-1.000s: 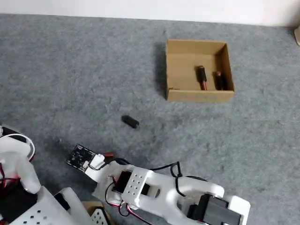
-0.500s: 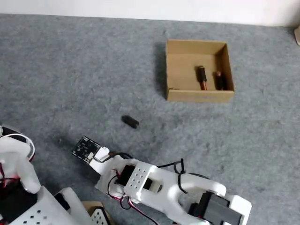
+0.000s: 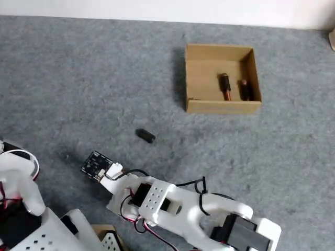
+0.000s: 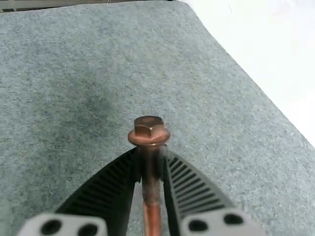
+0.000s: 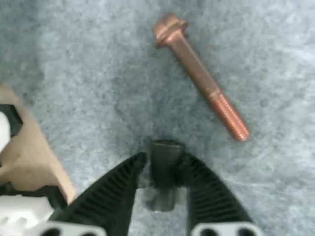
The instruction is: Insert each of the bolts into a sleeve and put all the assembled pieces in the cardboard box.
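Bolt (image 4: 148,132) locked in my left claw (image 4: 149,153), shank running back along the fingers (image 4: 118,182), head poking past the tips. Right claw (image 5: 164,157) squeezes a sleeve (image 5: 165,172), axis along its fingers (image 5: 118,189); second bolt (image 5: 199,76) lies slantwise just beyond that sleeve.

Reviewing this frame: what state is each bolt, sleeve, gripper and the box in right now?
left gripper: shut on the held bolt.
held bolt: clamped by its shank.
right gripper: shut on the held sleeve.
loose bolt: lying flat on the carpet, no sleeve on it.
loose sleeve: lying on the carpet, ungripped.
cardboard box: open, two assembled pieces lying inside.
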Robot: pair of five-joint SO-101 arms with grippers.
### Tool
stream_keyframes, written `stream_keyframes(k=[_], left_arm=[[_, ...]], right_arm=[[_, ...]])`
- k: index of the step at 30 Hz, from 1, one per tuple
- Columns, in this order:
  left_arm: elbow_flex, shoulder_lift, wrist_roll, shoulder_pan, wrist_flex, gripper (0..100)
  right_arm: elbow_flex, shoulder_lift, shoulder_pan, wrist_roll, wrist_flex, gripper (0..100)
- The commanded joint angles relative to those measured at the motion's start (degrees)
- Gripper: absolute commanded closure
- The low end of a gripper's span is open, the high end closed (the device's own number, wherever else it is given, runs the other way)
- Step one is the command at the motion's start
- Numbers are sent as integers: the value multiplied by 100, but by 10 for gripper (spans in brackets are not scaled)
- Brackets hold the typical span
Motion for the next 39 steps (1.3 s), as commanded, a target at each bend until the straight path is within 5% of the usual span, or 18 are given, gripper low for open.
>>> stream_keyframes(k=[1,11,20,26,33,39], left_arm=[[-207,-75,-18,-66,18,995],[-207,-75,-18,-40,79,995],[-629,-75,-18,251,97,995],[-673,-75,-18,2114,53,995],[-778,-75,-44,4778,-44,995],[-303,-75,-1125,6484,-844,995]], right_arm=[[-119,-13,57,-18,-84,995],[-171,-330,382,-9,453,993],[-92,-2993,1569,695,1578,993],[514,-5174,2431,1116,1710,993],[2000,-7960,2580,1354,1701,993],[3284,-9578,2580,1354,1710,993]])
